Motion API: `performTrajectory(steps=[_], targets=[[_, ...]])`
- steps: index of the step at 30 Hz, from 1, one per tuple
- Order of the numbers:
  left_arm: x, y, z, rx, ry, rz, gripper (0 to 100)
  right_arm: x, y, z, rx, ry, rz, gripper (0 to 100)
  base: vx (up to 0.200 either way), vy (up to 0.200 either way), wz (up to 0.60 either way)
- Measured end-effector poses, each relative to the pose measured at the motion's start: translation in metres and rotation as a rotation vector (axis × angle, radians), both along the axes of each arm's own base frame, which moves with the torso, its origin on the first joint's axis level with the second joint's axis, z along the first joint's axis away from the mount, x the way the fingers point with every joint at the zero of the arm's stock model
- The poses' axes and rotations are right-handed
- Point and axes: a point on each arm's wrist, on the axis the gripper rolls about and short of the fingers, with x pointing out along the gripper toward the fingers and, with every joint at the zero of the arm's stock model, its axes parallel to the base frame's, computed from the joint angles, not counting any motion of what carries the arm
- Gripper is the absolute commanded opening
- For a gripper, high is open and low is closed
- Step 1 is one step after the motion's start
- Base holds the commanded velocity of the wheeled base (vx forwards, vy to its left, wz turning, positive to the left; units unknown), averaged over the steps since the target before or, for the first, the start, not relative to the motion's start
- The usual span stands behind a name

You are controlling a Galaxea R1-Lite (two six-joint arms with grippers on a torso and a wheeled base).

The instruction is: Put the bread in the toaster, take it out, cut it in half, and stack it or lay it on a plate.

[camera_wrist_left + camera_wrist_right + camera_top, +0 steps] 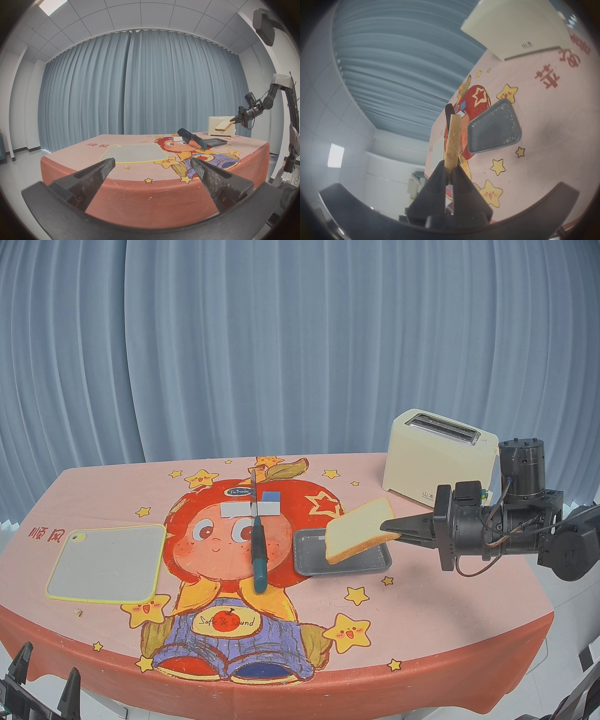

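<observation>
Printed lettering marks the tablecloth (437, 615) and toaster (431, 462).

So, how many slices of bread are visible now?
1. The bread slice is held by the right gripper above the grey tray, near the toaster, whose slots could hide another.

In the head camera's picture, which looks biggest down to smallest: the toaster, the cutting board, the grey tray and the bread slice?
1. cutting board and toaster: they look about alike, and the toaster stands farther back, so I won't rank them.
2. grey tray
3. bread slice
</observation>
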Motion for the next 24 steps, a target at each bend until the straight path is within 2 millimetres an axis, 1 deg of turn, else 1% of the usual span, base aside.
performTrajectory(steps=[5, 15, 24], targets=[[0.000, 0.000, 0.000, 0.000, 0.000, 0.000, 100, -0.011, -0.007, 0.003, -0.075, -0.134, 0.053, 0, 0.000, 0.000, 0.00], [0.000, 0.000, 0.000, 0.000, 0.000, 0.000, 100, -0.037, -0.020, 0.018, -0.141, -0.316, 0.105, 0, 0.000, 0.000, 0.00], [0.000, 0.000, 0.000, 0.000, 0.000, 0.000, 100, -0.049, -0.029, 0.020, -0.303, -0.499, 0.084, 0, 0.000, 0.000, 0.00]])
